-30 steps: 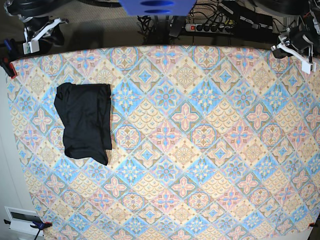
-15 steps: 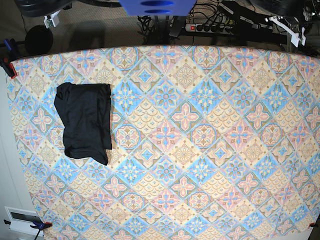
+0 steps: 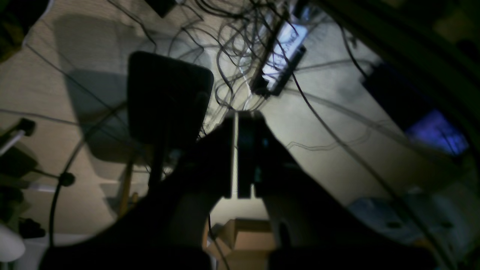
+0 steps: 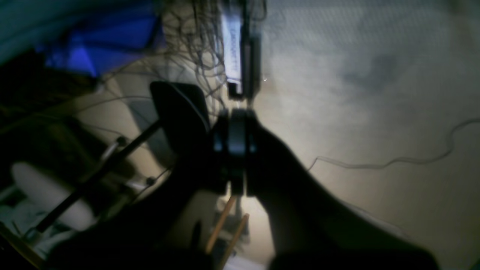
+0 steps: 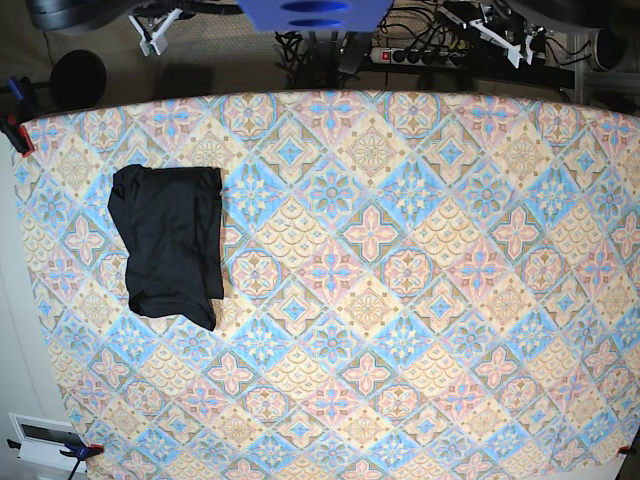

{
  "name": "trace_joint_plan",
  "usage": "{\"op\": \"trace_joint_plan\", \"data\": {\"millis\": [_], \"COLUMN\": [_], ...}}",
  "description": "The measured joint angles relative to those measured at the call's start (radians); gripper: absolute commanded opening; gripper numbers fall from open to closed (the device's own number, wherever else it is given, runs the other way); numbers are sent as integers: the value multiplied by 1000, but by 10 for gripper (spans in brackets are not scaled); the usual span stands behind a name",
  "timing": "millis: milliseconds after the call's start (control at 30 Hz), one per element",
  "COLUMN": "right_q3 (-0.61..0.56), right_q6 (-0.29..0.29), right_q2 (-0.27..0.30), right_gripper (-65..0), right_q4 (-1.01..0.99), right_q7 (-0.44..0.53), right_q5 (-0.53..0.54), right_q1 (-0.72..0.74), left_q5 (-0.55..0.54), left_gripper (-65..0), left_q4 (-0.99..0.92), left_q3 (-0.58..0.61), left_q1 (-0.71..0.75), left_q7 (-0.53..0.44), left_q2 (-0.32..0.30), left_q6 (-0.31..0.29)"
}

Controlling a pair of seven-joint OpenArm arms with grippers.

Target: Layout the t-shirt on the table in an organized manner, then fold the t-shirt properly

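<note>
The black t-shirt (image 5: 170,245) lies folded into a compact rectangle on the left part of the tile-patterned table (image 5: 400,300). Both arms are drawn back beyond the table's far edge, well away from the shirt. My right gripper (image 5: 152,42) hangs at the top left of the base view, and my left gripper (image 5: 515,48) at the top right. In the wrist views the left gripper (image 3: 236,157) and the right gripper (image 4: 236,150) each show dark fingers pressed together with nothing between them, over the floor. The shirt is out of both wrist views.
A power strip (image 5: 420,55) and tangled cables lie on the floor behind the table. A red clamp (image 5: 14,132) grips the left corner. A white box (image 5: 45,440) sits below the near left corner. A cardboard box (image 3: 247,236) is on the floor.
Both grippers have pulled back further behind the far edge and swung inward toward the centre mount. The folded t-shirt has not moved.
</note>
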Motion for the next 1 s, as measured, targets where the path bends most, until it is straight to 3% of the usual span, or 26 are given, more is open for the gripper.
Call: {"op": "trace_joint_plan", "data": {"millis": [167, 300, 467, 700, 767, 833, 1000], "right_q3": [-40, -97, -151, -256, -298, -321, -323], "right_q6": [3, -10, -10, -287, -313, -327, -489], "right_q2": [49, 91, 70, 80, 78, 71, 67], "right_gripper": [-650, -650, -650, -650, -650, -650, -650], "right_q4": [-291, -458, -631, -766, -786, -813, -852], "right_q7": [125, 287, 424, 581, 620, 637, 645], "right_q5": [-29, -14, -7, -16, -5, -6, -10], "right_q1": [47, 160, 248, 335, 370, 394, 389], "left_q5": [66, 106, 162, 233, 236, 236, 233], "left_gripper": [-650, -650, -649, -648, -648, -648, -647], "left_q4": [-208, -351, -582, -822, -831, -830, -829], "left_q3": [121, 266, 398, 547, 581, 608, 613], "left_q1": [-114, -206, -332, -417, -428, -443, -471], "left_q7": [-158, -311, -500, -735, -775, -777, -779], "left_q2": [30, 54, 129, 202, 218, 232, 270], "left_q6": [0, 4, -6, 2, 2, -1, 2]}}
